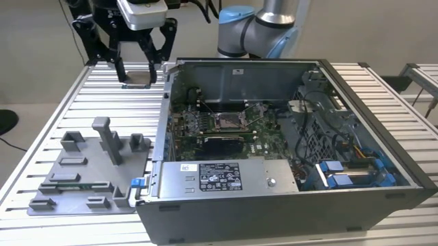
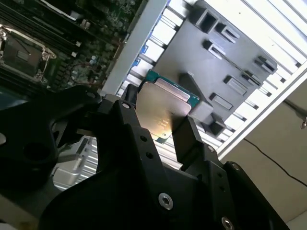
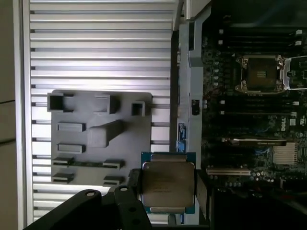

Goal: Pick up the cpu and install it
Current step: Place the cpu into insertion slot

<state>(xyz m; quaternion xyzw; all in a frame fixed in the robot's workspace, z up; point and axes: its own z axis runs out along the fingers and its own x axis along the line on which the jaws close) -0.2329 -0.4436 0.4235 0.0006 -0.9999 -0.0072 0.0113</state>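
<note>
Pickup done: gripper (image 1: 139, 76) pinches cpu (image 3: 168, 187) btwn its fingers, held in air above table. Install left: mobo socket (image 3: 261, 74) looks empty, well apart from gripper; grey tray (image 3: 100, 134) below it.

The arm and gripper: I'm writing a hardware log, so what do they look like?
The arm has silver-grey tubes with light-blue joint caps. The gripper has a white body over black linkage jaws with silver screw heads. Black cables run beside it.
</note>
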